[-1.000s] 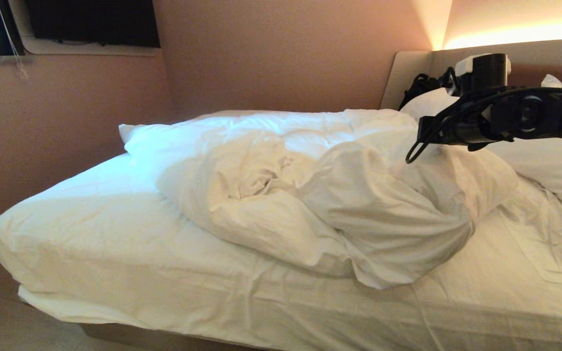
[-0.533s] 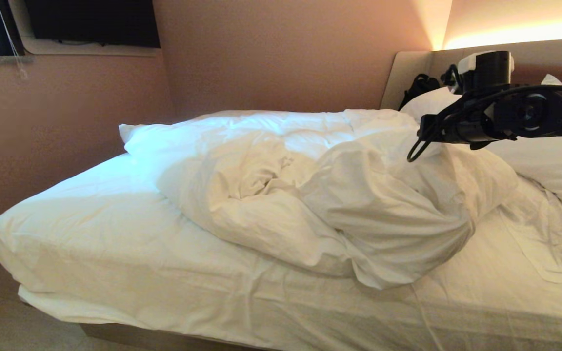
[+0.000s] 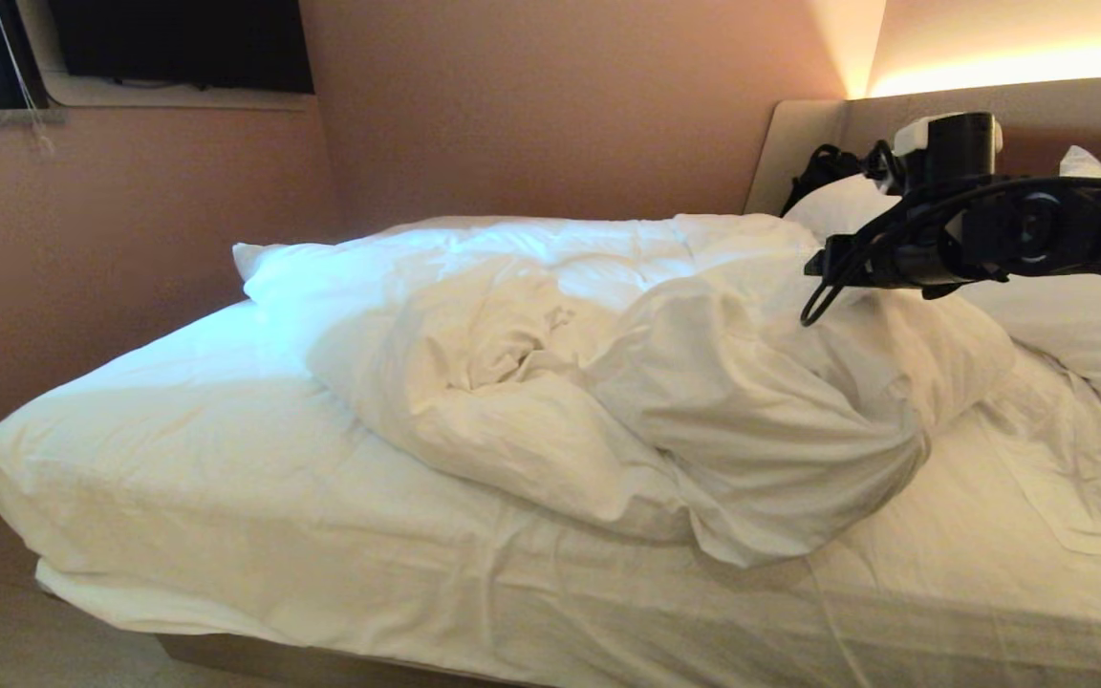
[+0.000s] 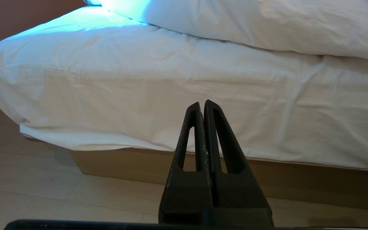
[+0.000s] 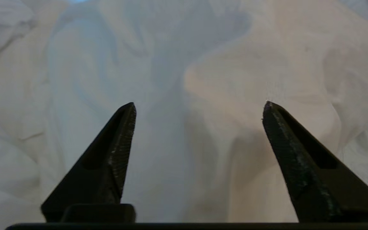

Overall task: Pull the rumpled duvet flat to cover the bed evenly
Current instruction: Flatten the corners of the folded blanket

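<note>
One duvet (image 3: 608,382) lay bunched in a thick heap across the middle of the bed (image 3: 226,497), piled highest toward the headboard (image 3: 804,143) end and folded over itself on the near side. Its far part reached toward the wall, where one corner stuck out to the left. The foot end of the mattress and the near strip of sheet (image 3: 178,459) were uncovered. Two pillows could be made out at the head end: one (image 3: 1076,325) lying just right of the heap, and another (image 3: 837,205) behind the arm against the headboard. A loose, flat piece of white cloth (image 3: 1076,478) lay on the sheet below the nearer pillow.

One arm showed in the head view, the right one, reaching in from the right edge above the head end of the duvet. In its wrist view the right hand (image 5: 199,108) had its two fingers (image 5: 120,150) spread wide apart, with duvet folds close beyond them and nothing between them; whether the tips touched the cloth could not be told.

The left hand (image 4: 202,105) appeared only in its own wrist view, its two fingers pressed together and empty, low beside the bed and pointing at the sheeted mattress side above the tan base (image 4: 123,163) and the floor (image 4: 43,185).
</note>
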{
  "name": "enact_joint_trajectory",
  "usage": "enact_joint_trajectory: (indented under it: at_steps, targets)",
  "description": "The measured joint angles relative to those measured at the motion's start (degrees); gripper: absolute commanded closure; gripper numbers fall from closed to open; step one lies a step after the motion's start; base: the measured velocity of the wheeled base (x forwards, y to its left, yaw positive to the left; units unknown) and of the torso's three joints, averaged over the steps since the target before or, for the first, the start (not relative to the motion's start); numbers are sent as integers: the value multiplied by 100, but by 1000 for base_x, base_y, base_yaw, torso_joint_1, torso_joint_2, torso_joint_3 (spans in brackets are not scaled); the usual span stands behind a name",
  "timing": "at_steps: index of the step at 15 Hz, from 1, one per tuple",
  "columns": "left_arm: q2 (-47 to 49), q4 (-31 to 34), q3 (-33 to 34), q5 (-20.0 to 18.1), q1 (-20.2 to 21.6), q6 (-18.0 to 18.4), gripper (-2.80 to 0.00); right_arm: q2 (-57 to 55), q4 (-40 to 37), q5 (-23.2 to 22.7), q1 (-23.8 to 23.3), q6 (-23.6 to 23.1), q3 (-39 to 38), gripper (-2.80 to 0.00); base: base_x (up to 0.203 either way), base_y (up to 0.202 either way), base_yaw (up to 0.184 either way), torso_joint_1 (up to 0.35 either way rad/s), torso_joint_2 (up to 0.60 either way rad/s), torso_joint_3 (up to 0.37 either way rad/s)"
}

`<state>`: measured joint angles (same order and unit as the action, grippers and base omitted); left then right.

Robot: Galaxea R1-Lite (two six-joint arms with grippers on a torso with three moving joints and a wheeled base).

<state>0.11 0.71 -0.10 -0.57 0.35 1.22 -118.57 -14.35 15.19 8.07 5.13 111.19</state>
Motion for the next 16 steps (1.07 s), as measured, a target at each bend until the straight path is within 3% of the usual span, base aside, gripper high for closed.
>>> enact_joint_trajectory:
  at_steps: [16]
  targets:
    - [0,-2,0,-4,2,-2,0,-943,63,-4,-143,-976,0,-280,0,0,0,0,0,0]
